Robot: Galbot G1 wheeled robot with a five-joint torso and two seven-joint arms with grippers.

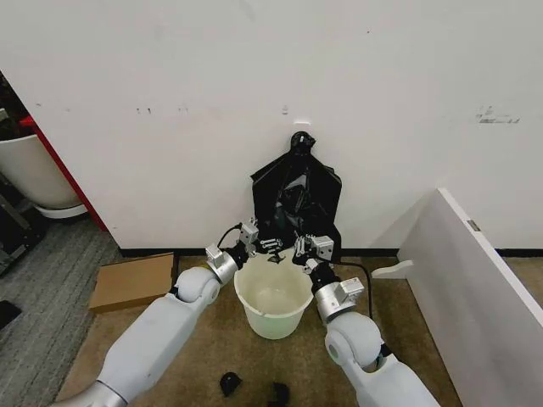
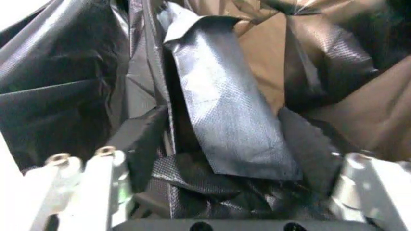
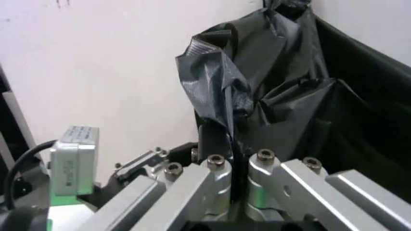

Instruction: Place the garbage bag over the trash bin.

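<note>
Garbage bag hangs behind the trash bin, above its far rim. Right gripper pinches a fold; left gripper spread wide around plastic. Both arms equally near.
</note>
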